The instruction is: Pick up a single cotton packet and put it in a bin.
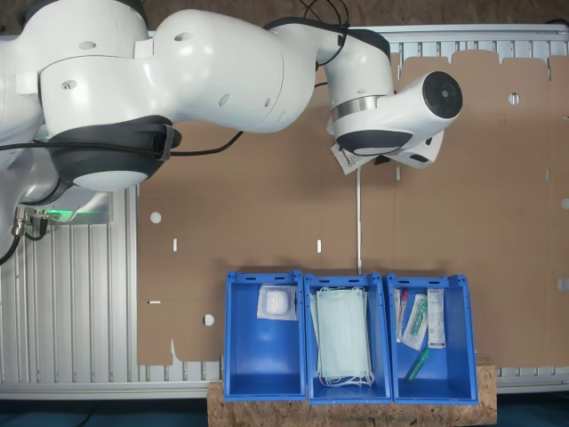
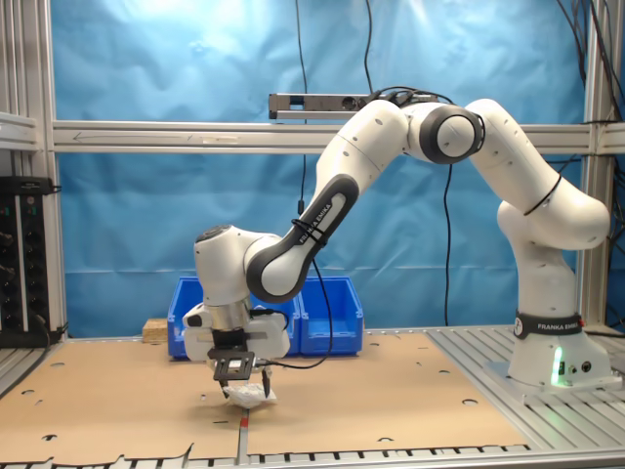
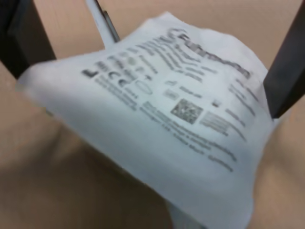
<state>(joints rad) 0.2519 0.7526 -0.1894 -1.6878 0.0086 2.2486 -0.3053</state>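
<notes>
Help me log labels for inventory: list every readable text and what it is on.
The cotton packet: lines of black print and a square code, too blurred to read.
The arm link: lettering, too small to read.
The arm base: lettering, too small to read.
Nothing quotable.

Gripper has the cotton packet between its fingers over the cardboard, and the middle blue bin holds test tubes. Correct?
Not quite. In the first exterior view the middle blue bin holds pale-green face masks. The gripper does have the cotton packet between its fingers over the cardboard.
</notes>
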